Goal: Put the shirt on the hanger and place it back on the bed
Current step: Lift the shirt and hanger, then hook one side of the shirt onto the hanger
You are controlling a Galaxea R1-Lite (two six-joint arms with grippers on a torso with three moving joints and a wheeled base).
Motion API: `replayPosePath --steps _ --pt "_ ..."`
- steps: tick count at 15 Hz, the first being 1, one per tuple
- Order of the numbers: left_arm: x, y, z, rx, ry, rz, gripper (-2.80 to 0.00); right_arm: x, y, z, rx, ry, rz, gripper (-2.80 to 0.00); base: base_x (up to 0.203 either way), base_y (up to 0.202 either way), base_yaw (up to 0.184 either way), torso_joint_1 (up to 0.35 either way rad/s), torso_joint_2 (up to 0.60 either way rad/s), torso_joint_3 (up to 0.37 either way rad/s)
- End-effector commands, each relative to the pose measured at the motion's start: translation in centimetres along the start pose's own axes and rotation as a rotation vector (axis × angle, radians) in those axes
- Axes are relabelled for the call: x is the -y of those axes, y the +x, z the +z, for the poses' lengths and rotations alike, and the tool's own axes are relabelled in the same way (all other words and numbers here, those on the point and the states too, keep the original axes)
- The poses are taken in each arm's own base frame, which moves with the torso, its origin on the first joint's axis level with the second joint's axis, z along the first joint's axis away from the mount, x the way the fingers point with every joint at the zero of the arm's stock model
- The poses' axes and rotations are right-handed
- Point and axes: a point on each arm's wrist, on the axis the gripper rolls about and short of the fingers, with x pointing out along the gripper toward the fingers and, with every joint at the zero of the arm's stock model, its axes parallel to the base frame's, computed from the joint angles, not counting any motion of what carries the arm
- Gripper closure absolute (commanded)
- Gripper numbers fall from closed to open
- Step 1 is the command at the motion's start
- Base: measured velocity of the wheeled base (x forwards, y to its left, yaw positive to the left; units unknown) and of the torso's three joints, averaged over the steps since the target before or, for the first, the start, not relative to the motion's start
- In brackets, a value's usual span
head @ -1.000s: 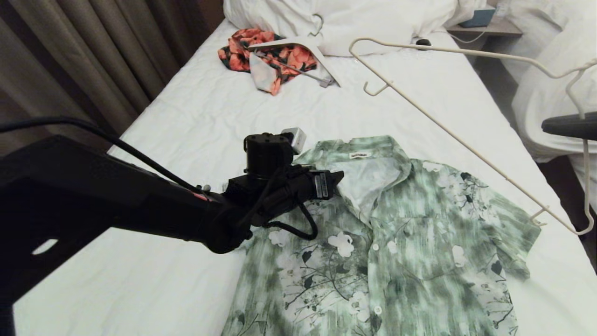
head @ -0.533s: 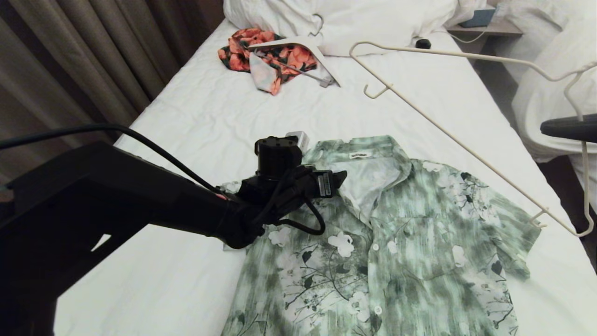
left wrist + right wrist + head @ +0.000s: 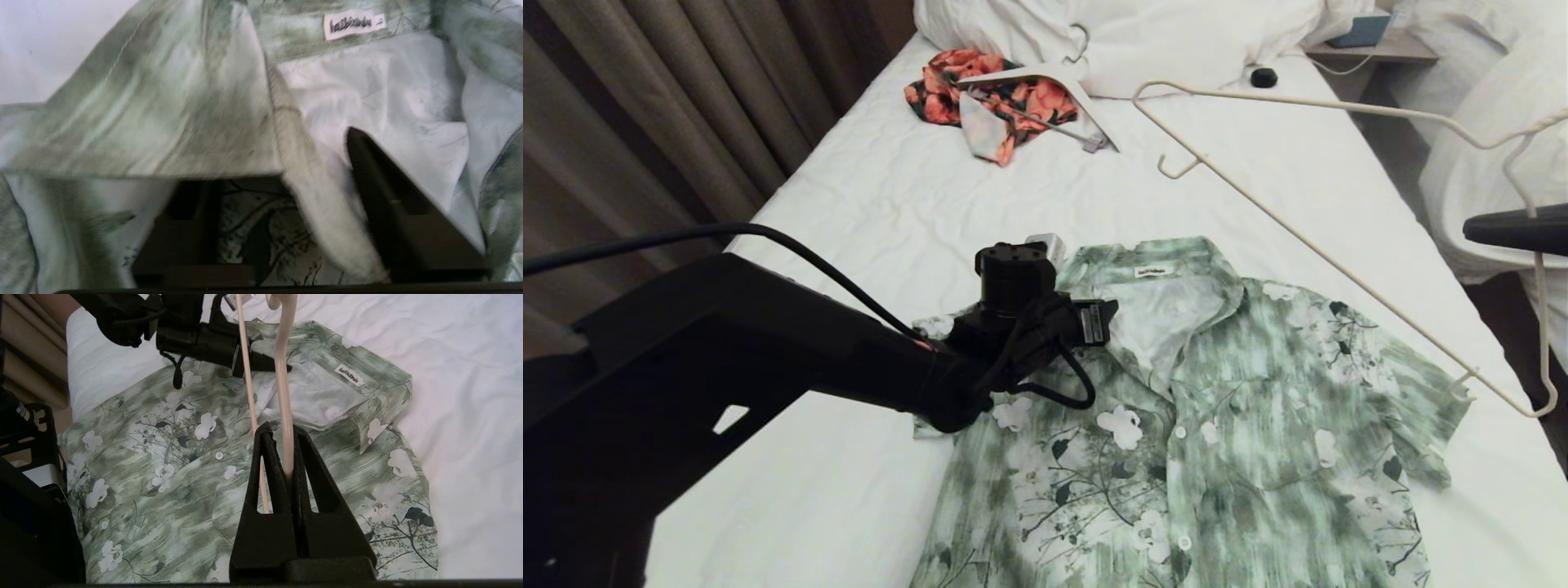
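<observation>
Collar label [image 3: 354, 24] legible, left wrist only

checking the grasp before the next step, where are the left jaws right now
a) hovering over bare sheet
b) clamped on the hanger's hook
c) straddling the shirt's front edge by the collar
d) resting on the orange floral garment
c: the left gripper has one finger either side of the shirt placket edge just below the collar label; the hanger is in the right gripper.

Right pincer [image 3: 287, 457] clamps hanger [image 3: 283, 375] above shirt [image 3: 196, 469]; left pincer [image 3: 278, 367] at collar.
</observation>
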Motion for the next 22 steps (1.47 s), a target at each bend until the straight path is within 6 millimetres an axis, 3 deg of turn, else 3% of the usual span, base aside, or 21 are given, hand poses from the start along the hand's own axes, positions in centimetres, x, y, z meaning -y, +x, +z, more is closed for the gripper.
replayPosePath --steps 1,5,9,13,16,22 --pt "0.2 -0.4 0.9 0.034 -0.004 -0.008 0.00 0.0 0.4 -0.1 0.002 0.004 0.022 0.00 0.000 0.000 0.000 0.000 0.00 0.000" --pt "0.6 -1.7 2.8 0.080 -0.011 -0.022 0.00 0.9 1.8 -0.8 -0.015 0.025 0.045 0.00 0.000 0.000 0.000 0.000 0.00 0.000" --pt "0.6 -2.3 3.0 0.079 -0.015 -0.022 0.00 2.0 3.6 -1.4 -0.030 0.047 0.080 0.00 0.000 0.000 0.000 0.000 0.00 0.000" --pt "0.7 -5.2 5.4 0.127 -0.018 -0.028 0.00 2.3 5.3 -2.4 -0.088 0.071 0.066 0.00 0.000 0.000 0.000 0.000 0.00 0.000" --pt "0.4 -6.1 6.1 0.139 -0.015 -0.018 0.00 2.5 5.5 -2.8 -0.119 0.087 0.042 0.00 0.000 0.000 0.000 0.000 0.00 0.000" --pt "-1.5 -6.6 7.6 0.180 0.011 0.031 0.00 0.9 4.7 -3.6 -0.195 0.124 0.073 0.00 0.000 0.000 0.000 0.000 0.00 0.000"
